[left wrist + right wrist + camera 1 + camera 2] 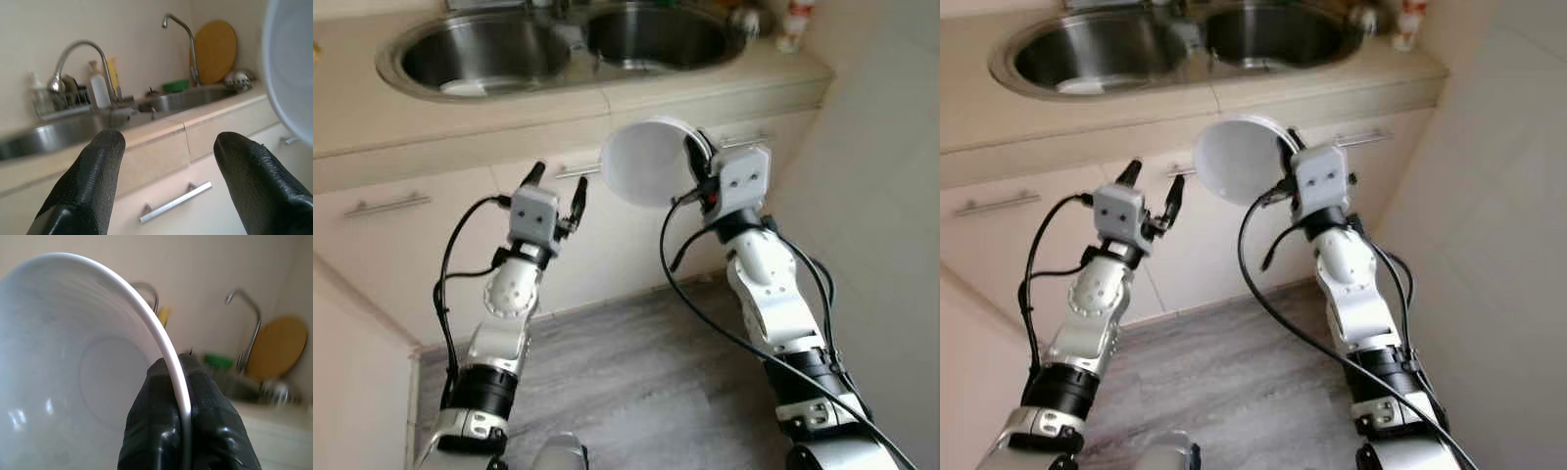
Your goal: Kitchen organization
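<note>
Right wrist view: right gripper (180, 382) clamped on the rim of a white bowl (73, 372), one finger inside, one outside. Bowl is plain glossy white, round, shallow, thin rim, flat circular base visible inside, faint concentric ridges on the inner wall, a few light reflections low down. Held on edge, so from the head camera it reads as a white disc (648, 162).

Relative to the double sink (411, 78): the bowl sits below and in front of it, off the counter, at cabinet-front height, roughly under the right basin. Left gripper (558, 191) is below the sink's left basin, also in front of the cabinet, fingers (88, 181) spread apart, nothing between them. It is just beside the bowl, not touching.

Two faucets (183, 39) behind the sink, a round wooden board (215, 51) leaning on the wall past the right basin, bottles (99, 88) and a rack behind the left basin. Something white lies in the left basin (465, 86); can't tell what.
</note>
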